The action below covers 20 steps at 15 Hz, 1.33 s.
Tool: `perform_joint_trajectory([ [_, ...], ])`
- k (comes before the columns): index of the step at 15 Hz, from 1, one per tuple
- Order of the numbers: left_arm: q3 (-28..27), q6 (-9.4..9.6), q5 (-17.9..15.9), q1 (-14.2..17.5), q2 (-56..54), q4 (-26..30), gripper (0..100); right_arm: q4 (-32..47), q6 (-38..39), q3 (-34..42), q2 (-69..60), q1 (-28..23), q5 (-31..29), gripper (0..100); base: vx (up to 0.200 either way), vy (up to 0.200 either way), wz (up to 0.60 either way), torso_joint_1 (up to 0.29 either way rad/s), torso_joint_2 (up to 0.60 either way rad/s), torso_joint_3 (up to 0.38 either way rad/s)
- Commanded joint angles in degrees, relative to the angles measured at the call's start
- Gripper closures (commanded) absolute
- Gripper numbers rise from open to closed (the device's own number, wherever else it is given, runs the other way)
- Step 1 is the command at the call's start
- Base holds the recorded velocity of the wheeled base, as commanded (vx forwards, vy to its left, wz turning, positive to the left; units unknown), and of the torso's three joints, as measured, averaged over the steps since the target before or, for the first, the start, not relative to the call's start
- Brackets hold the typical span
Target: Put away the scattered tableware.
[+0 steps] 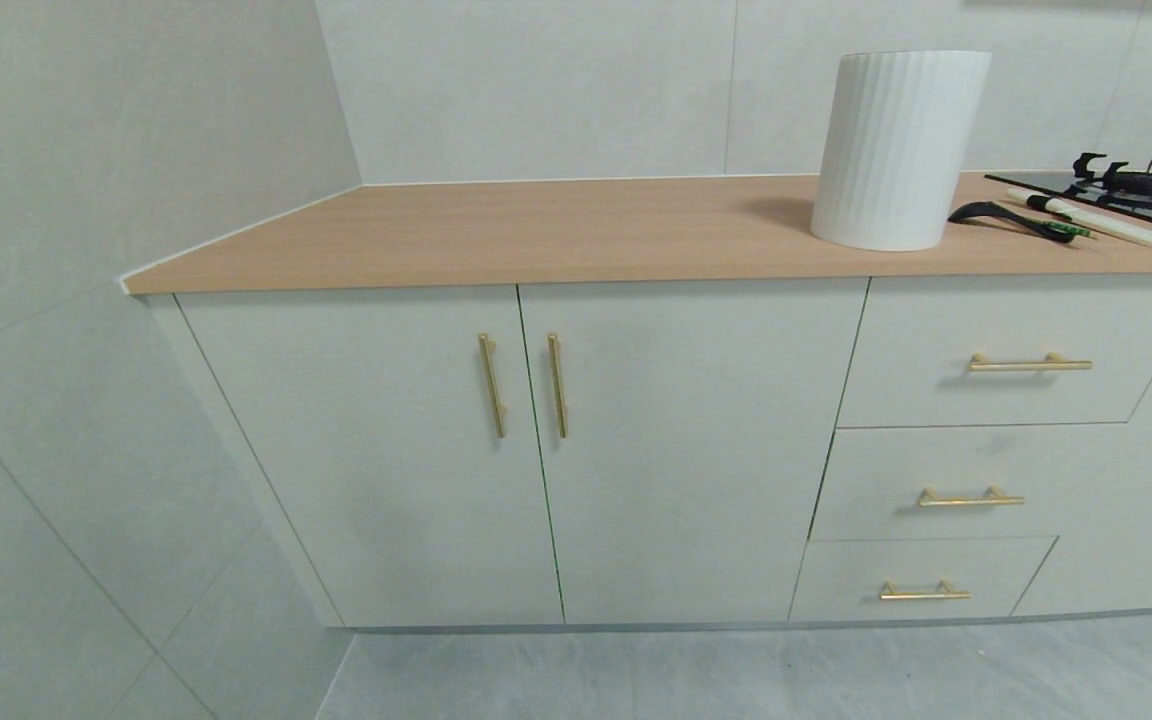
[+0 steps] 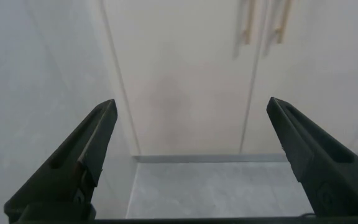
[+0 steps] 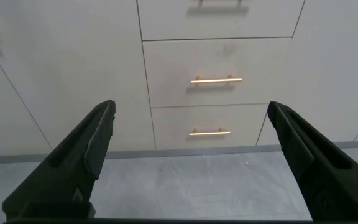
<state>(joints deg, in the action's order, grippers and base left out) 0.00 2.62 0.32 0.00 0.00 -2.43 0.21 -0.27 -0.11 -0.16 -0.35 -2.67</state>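
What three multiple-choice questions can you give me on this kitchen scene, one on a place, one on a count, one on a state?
1. Where does the white ribbed cylindrical container stand?
A. on the grey floor
B. on the light wooden countertop
C. inside a drawer

2. How many drawers are in the stack of gold-handled drawers?
A. two
B. three
C. five

3. What state is the left end effector in?
A. open and empty
B. shut on a spoon
C. shut on a handle

Answers:
1 B: its base rests on the countertop.
2 B: three fronts, one handle each.
3 A: its jaws stand wide apart, nothing between.
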Motion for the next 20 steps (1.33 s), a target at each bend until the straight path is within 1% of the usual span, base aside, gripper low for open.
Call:
perform_joint_trajectory([
  [1, 0.0, 0.81, -0.84, 0.0, 0.09, -0.04, 0, 0.23, 0.09, 0.02, 0.16, -0.09, 0.03, 0, 0.0, 0.0, 0.0, 0.0, 0.0, 0.0],
  [2, 0.0, 0.98, -1.46, 0.0, 0.09, 0.05, 0, 0.23, 0.09, 0.02, 0.16, -0.09, 0.03, 0, 0.0, 0.0, 0.0, 0.0, 0.0, 0.0],
  [3, 0.0, 1.51, -0.76, 0.0, 0.09, 1.11, 0, 0.23, 0.0, 0.02, 0.16, 0.0, 0.03, 0, 0.0, 0.0, 0.0, 0.0, 0.0, 0.0],
  [4, -0.09, 0.37, 0.3, 0.0, 0.09, 3.83, 0, 0.23, 0.0, 0.02, 0.16, -0.09, 0.12, 0, 0.0, 0.0, 0.0, 0.0, 0.0, 0.0],
  [5, 0.0, -1.74, 0.47, 0.0, 0.09, 2.25, 0, 0.23, 0.09, 0.02, 0.16, 0.0, 0.12, 0, 0.0, 0.0, 0.0, 0.0, 0.0, 0.0],
  [7, 0.0, -0.16, 0.39, 0.0, 0.09, 2.6, 0, 0.23, 0.18, 0.02, 0.16, 0.0, 0.03, 0, 0.0, 0.0, 0.0, 0.0, 0.0, 0.0],
  [9, 0.0, -1.3, 0.39, 0.0, 0.09, 2.6, 0, 0.23, 0.18, 0.02, 0.16, 0.0, 0.03, 0, 0.0, 0.0, 0.0, 0.0, 0.0, 0.0],
  [12, 0.0, -2.45, 0.39, 0.0, 0.09, 2.6, 0, 0.23, 0.18, 0.02, 0.16, 0.0, 0.12, 0, 0.0, 0.0, 0.0, 0.0, 0.0, 0.0],
  [16, 0.0, -2.27, 0.39, 0.0, 0.09, 2.6, 0, 0.23, 0.27, 0.02, 0.16, 0.0, 0.21, 0, 0.0, 0.0, 0.0, 0.0, 0.0, 0.0],
  [20, -0.09, -2.36, 0.39, 0.0, 0.09, 2.6, 0, 0.23, 0.27, 0.02, 0.16, 0.0, 0.21, 0, 0.0, -0.2, 0.0, 0.006, 0.0, 0.001],
])
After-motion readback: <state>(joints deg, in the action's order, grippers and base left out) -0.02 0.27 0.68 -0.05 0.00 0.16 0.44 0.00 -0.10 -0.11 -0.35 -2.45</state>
